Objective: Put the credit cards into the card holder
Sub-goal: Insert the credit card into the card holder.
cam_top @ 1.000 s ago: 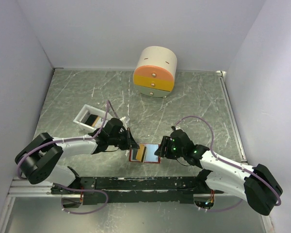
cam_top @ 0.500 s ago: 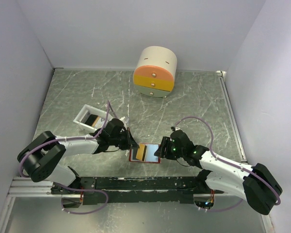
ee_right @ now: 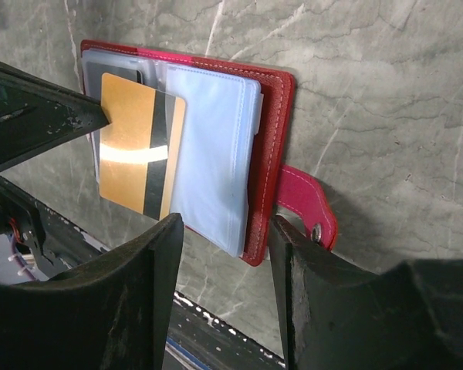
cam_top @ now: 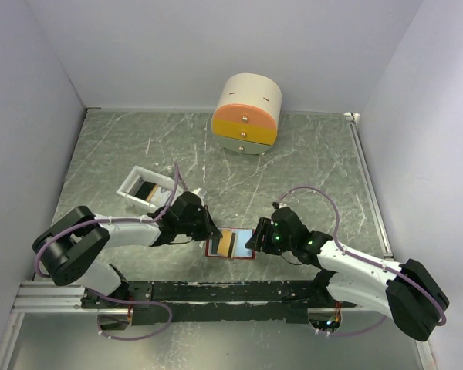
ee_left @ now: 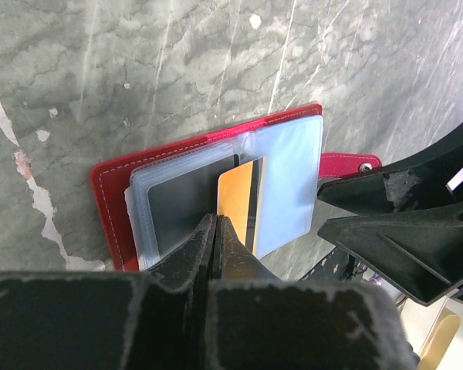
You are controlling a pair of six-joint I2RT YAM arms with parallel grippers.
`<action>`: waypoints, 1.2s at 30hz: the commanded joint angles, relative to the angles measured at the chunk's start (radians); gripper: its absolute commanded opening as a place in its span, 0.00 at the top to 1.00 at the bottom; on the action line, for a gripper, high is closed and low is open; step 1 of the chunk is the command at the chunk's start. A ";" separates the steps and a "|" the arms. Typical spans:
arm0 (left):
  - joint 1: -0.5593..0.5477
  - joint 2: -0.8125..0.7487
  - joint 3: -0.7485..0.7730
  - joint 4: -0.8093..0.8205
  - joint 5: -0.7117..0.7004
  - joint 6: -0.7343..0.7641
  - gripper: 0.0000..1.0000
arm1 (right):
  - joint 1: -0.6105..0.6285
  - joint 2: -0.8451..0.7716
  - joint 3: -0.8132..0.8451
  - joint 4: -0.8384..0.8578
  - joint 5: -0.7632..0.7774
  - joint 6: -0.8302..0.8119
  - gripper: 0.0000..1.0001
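The red card holder (cam_top: 230, 257) lies open on the table between both arms, its pale-blue sleeves (ee_right: 208, 146) showing. An orange-gold credit card (ee_right: 127, 146) with a dark stripe lies on the sleeves and sticks out past their near edge. My left gripper (ee_left: 216, 220) is shut, its tips pressed against that card's (ee_left: 233, 193) edge, not pinching it. A dark card (ee_left: 177, 204) sits in a left sleeve. My right gripper (ee_right: 225, 227) is open, straddling the holder's (ee_right: 282, 116) corner by the strap (ee_right: 305, 204); one finger touches the red cover.
A white tray (cam_top: 131, 183) holding a dark card (cam_top: 145, 190) stands behind the left arm. The round cream-and-orange drawer box (cam_top: 247, 113) is at the back. White walls close in the table's left, back and right sides.
The left gripper has crept a little toward the holder, staying shut against the orange card. The right arm has barely moved.
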 commanded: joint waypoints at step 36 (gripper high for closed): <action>-0.166 0.018 0.024 0.029 -0.307 -0.183 0.93 | 0.007 -0.022 -0.107 0.133 -0.059 0.131 0.56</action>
